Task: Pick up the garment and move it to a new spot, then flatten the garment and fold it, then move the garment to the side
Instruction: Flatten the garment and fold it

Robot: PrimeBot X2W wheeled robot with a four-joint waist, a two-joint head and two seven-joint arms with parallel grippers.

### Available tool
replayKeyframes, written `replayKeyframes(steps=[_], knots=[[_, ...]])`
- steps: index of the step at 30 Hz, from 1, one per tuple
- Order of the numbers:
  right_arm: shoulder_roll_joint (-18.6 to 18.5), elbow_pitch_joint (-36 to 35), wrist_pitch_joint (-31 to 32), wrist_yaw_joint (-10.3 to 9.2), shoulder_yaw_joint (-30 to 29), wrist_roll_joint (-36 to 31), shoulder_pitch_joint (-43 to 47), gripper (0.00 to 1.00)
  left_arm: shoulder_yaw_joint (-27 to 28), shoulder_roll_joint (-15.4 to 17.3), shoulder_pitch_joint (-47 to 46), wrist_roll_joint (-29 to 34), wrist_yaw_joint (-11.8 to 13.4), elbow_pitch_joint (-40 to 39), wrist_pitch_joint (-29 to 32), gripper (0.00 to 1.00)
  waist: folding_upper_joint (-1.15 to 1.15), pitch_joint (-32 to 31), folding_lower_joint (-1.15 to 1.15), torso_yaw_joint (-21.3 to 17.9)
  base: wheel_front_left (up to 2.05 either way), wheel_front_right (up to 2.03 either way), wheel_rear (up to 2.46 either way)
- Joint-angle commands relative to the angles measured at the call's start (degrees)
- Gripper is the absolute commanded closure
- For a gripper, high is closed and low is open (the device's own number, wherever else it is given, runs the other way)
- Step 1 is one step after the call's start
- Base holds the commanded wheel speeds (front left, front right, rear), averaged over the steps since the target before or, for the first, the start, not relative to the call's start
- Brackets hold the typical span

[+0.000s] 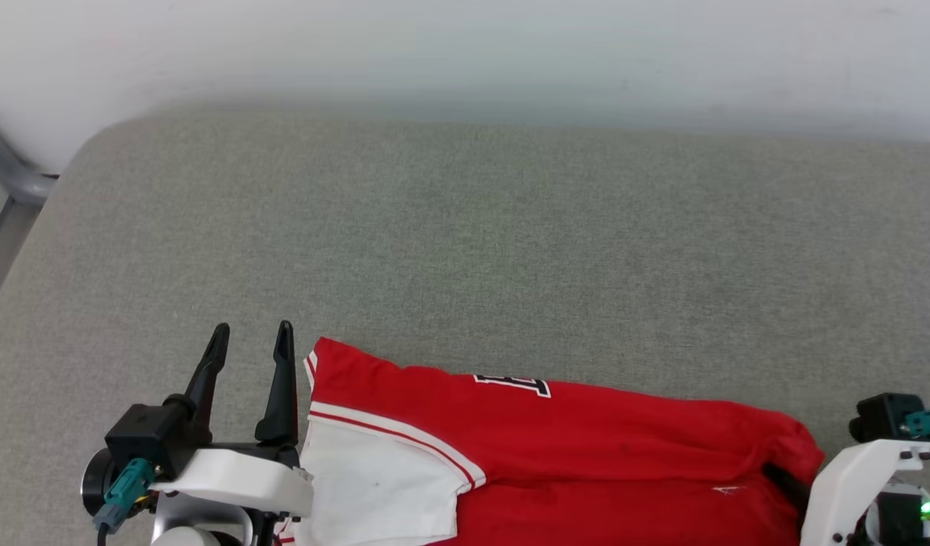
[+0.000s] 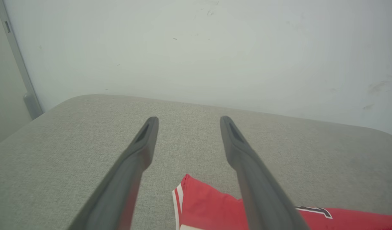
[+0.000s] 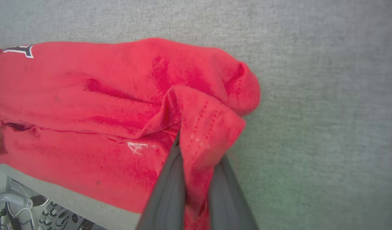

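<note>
Garment (image 1: 586, 447) lies along the near edge of the grey padded surface (image 1: 510, 227), stretched left to right, red cloth uppermost. White sleeve (image 1: 374, 485) with striped trim sits at its left end; a scrap of black, white-outlined lettering (image 1: 513, 384) shows on the far fold. Right end is bunched, with 1 hem corner raised. Right gripper (image 3: 197, 150): 2 dark fingers pinched together on that red hem corner, cloth caught between them. Left gripper (image 1: 252, 327): fingers spread apart, nothing between them, just left of the sleeve end, tips pointing far. Pale wall (image 1: 465, 45) stands beyond the surface.
</note>
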Motion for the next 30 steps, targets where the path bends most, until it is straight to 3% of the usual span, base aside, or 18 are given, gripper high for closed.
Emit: replayKeyframes(steps=[1, 6, 14, 18, 24, 30], knots=[[-0.68, -0.32, -0.38, -0.05, -0.38, -0.23, -0.67, 1.00, 0.15, 0.16, 0.53, 0.30, 0.13, 0.18, -0.41, 0.00, 0.00, -1.00, 0.00, -0.74, 0.00, 0.00, 0.00], [-2.38, -0.86, -0.57, -0.06, -3.54, -0.38, -0.94, 1.00, -0.29, 0.26, 1.61, 0.34, 0.35, 0.04, -0.33, 0.00, 0.00, -2.69, 0.00, -1.82, 0.00, 0.00, 0.00], [-4.35, -0.83, 1.65, -0.06, -13.63, -1.25, 1.46, 1.00, -0.89, 0.39, 2.54, 0.57, 0.77, -0.29, 0.07, 0.00, 0.00, -3.88, 0.00, -3.41, 0.00, 0.00, 0.00], [-2.74, -1.39, 3.99, -0.05, -17.17, 0.34, 1.58, 1.00, -0.99, 0.47, 2.72, 0.59, 0.99, -0.25, 0.08, 0.00, 0.00, -4.40, 0.00, -4.05, 0.00, 0.00, 0.00], [6.15, -2.42, 15.17, -0.05, -20.37, 15.85, -0.77, 1.00, -1.33, 0.71, 2.78, 0.83, 1.23, -0.21, 0.24, 0.00, 0.00, -5.06, 0.00, -4.08, 0.00, 0.00, 0.00], [10.27, -2.09, 23.61, -0.05, -20.20, 32.69, -3.09, 1.00, -1.71, 0.92, 1.99, 1.35, 1.50, -0.60, 0.52, 0.00, 0.00, -4.84, 0.00, -3.15, 0.00, 0.00, 0.00]])
